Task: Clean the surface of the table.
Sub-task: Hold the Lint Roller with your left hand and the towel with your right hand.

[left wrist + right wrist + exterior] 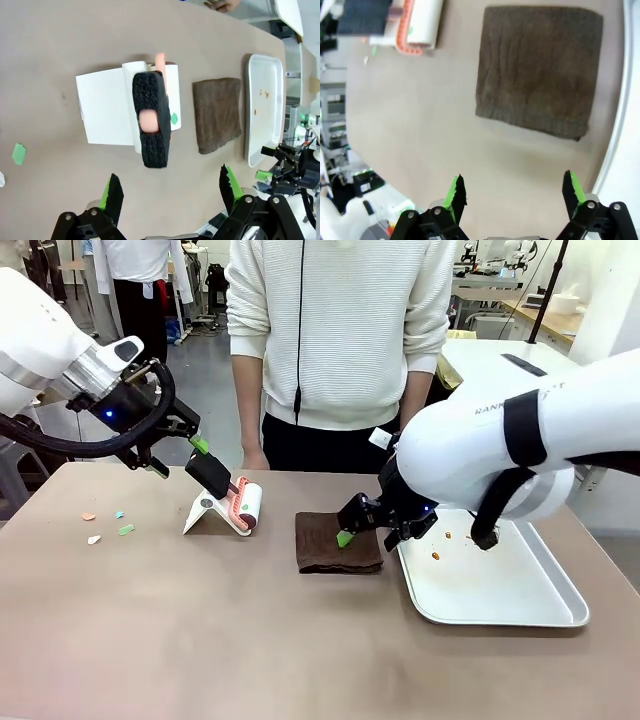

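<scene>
left hand (178, 457): hanging spread wide, tilted down above black-handled white lint roller (240, 502). right hand (375, 530): hovering spread wide, low just beside folded dark-brown cloth (320, 545) on matte taupe bench (200, 640).

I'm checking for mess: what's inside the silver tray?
Inside the tray lie a few small orange crumbs, toward its far end; the rest looks bare. From the front, the right arm covers its far edge.

The left arm (40, 340) and right arm (560, 410) are glossy white; the right bears a black band (522, 428). Left claw (170, 192) and right claw (512, 192) are black, green-padded. The person (340, 300) wears a ribbed white sweater (370, 350).
</scene>
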`<action>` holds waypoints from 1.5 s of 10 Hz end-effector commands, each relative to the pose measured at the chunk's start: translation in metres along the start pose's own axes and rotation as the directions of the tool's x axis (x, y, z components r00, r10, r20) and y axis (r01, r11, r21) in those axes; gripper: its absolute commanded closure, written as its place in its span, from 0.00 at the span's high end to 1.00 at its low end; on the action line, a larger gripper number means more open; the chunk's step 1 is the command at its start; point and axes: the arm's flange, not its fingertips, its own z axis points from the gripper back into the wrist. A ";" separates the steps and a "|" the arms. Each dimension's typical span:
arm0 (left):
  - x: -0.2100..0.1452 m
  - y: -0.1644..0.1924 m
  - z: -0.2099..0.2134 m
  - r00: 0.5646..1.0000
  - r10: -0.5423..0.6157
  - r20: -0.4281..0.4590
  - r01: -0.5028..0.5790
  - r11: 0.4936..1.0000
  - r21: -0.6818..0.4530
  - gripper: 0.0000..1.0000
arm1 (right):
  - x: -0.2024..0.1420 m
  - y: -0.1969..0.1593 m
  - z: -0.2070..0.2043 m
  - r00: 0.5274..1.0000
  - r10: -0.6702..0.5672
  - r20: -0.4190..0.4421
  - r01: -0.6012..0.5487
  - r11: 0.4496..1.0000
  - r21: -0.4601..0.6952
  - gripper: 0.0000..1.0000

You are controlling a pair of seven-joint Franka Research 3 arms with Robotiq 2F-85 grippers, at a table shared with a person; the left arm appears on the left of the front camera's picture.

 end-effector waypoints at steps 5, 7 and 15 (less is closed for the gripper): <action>0.050 0.007 -0.023 0.995 0.059 -0.078 -0.056 0.998 0.034 1.00 | 0.102 0.034 -0.059 0.957 -0.287 -0.048 0.268 0.934 -0.236 1.00; 0.056 0.009 -0.030 0.994 0.046 -0.095 -0.043 0.999 0.034 1.00 | 0.112 0.032 -0.073 0.939 -0.341 -0.043 0.312 0.898 -0.311 1.00; 0.061 0.014 -0.036 0.992 0.040 -0.118 -0.036 0.999 0.031 1.00 | 0.120 -0.014 -0.098 0.956 -0.288 -0.061 0.244 0.892 -0.380 1.00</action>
